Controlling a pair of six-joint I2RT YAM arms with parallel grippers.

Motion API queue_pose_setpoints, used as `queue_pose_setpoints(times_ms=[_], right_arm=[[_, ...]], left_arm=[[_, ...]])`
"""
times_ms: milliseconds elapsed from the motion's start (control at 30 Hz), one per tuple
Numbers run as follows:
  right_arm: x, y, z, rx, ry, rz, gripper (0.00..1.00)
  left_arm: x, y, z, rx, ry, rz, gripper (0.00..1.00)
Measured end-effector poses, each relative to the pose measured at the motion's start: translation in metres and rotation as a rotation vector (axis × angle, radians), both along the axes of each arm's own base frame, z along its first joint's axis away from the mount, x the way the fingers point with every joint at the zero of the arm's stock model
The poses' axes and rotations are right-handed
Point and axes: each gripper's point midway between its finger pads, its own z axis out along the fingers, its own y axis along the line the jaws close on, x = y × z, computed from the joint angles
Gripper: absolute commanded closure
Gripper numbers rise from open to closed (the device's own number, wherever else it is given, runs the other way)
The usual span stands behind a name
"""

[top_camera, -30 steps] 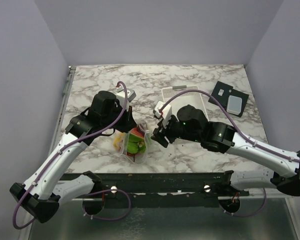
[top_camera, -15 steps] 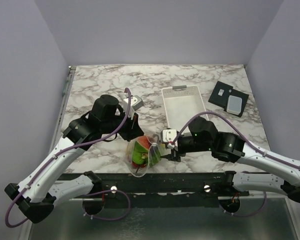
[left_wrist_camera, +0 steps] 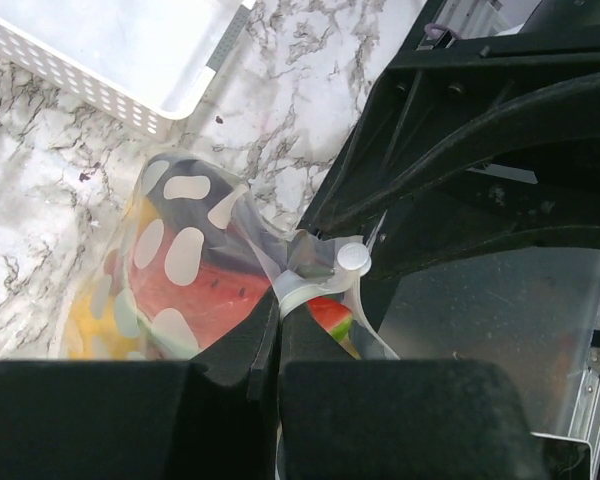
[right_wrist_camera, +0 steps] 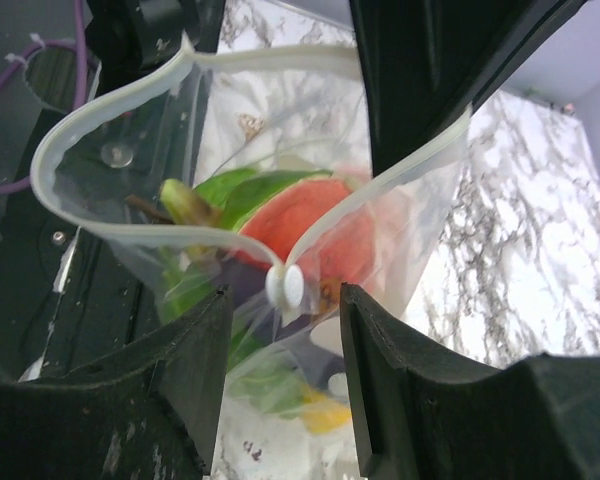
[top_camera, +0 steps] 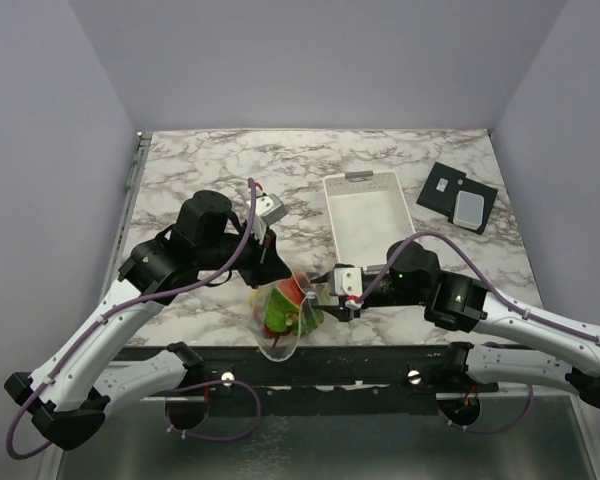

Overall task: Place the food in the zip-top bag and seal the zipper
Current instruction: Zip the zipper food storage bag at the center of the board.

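Clear plastic zip-top bag (top_camera: 283, 318) is sitting at the near edge of the table (top_camera: 200, 160), with the food (right_wrist_camera: 310, 225) showing through it. The left gripper (left_wrist_camera: 278, 330) is clenching one end of the zipper (right_wrist_camera: 400, 170), I'm guessing to keep the mouth up and taut. The right gripper (right_wrist_camera: 285, 300) is straddling the strip with its jaws apart, gripping nothing. It's probably lining up to pinch the gaping mouth shut. The white basket (top_camera: 332, 215) is sitting just behind.
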Motion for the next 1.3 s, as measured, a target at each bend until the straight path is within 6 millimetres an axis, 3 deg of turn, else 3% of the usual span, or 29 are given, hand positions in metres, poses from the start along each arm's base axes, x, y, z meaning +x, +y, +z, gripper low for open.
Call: queue_pose_setpoints(times_ms=[300, 833, 1000, 1100, 1300], right_arm=[[0.005, 0.008, 0.020, 0.078, -0.059, 0.004, 0.60], [0.006, 0.012, 0.006, 0.045, -0.048, 0.009, 0.64], [0.005, 0.012, 0.000, 0.031, -0.048, 0.011, 0.79], [0.005, 0.012, -0.001, 0.026, -0.051, 0.010, 0.98], [0.006, 0.011, -0.001, 0.021, -0.055, 0.004, 0.99]], left_arm=[[-0.004, -0.002, 0.001, -0.006, 0.003, -0.017, 1.00], [-0.003, -0.004, -0.001, 0.001, 0.014, -0.024, 1.00], [-0.003, -0.004, -0.001, 0.001, 0.014, -0.024, 1.00], [-0.003, -0.004, -0.001, 0.001, 0.014, -0.024, 1.00], [-0.003, -0.004, -0.001, 0.002, 0.013, -0.022, 0.97]])
